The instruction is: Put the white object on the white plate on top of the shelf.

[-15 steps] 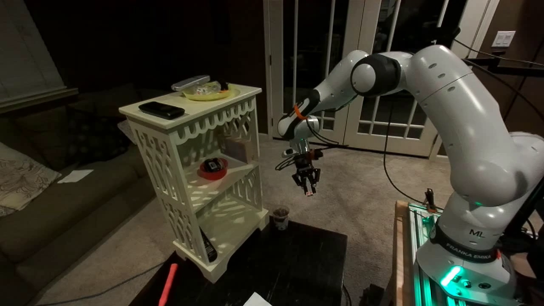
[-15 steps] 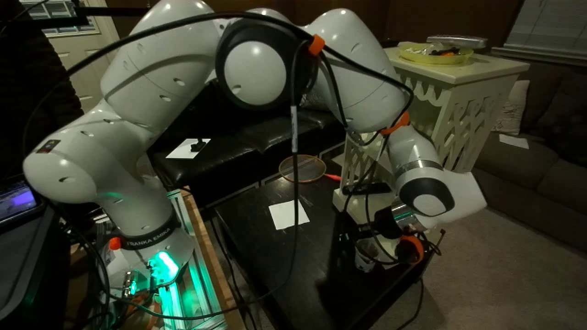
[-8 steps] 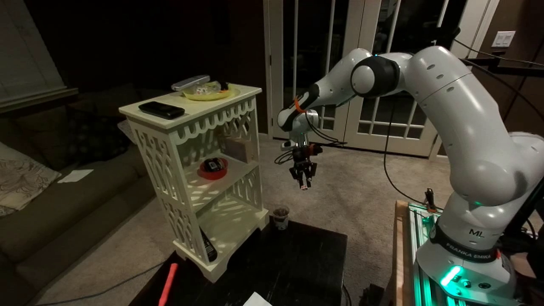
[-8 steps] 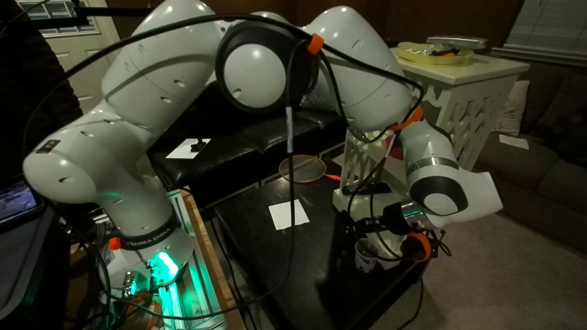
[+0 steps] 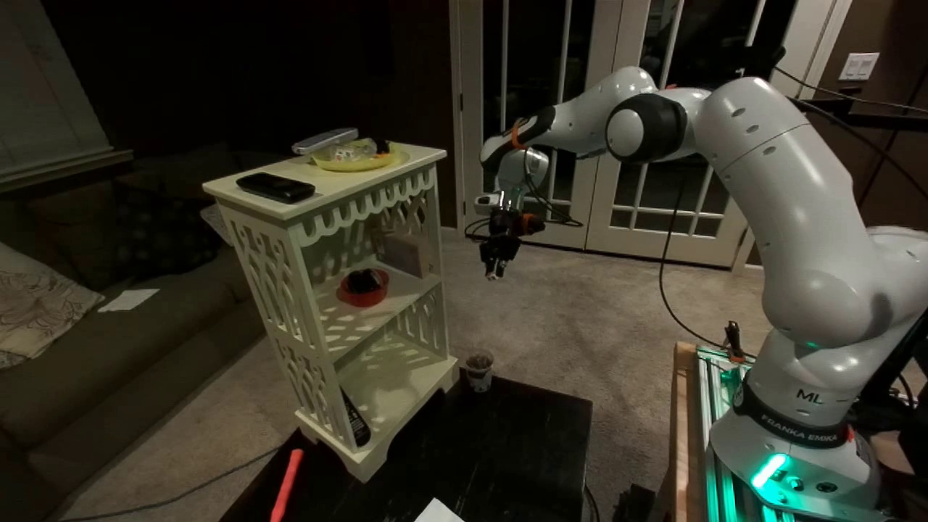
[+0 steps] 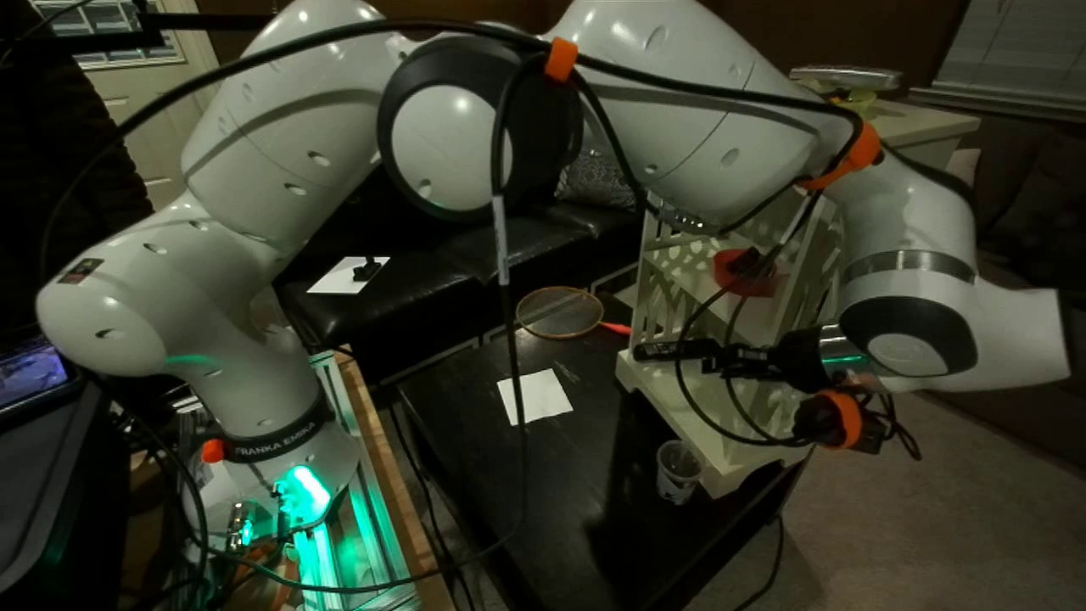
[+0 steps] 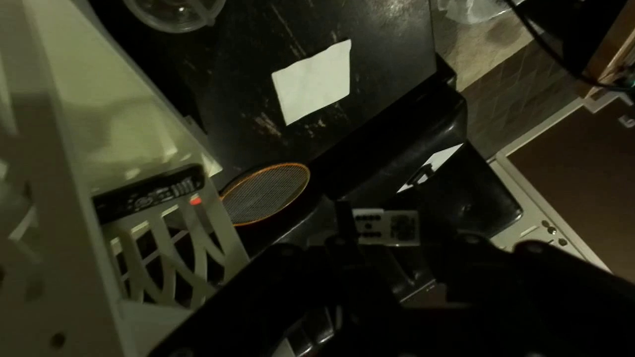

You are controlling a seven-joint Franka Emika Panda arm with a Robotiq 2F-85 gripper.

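One white arm point(image 5: 790, 196) bent in an arch, pincer point(image 5: 495, 272) tilted downward near shelf point(image 5: 348, 322), gripping white object point(image 7: 385, 228)

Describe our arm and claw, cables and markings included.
The arm is rounded and glossy white; black cables run along it, held by orange straps. Its base has a glowing green light and a black band reading FRANKA EMIKA. The claw is black and jointed.
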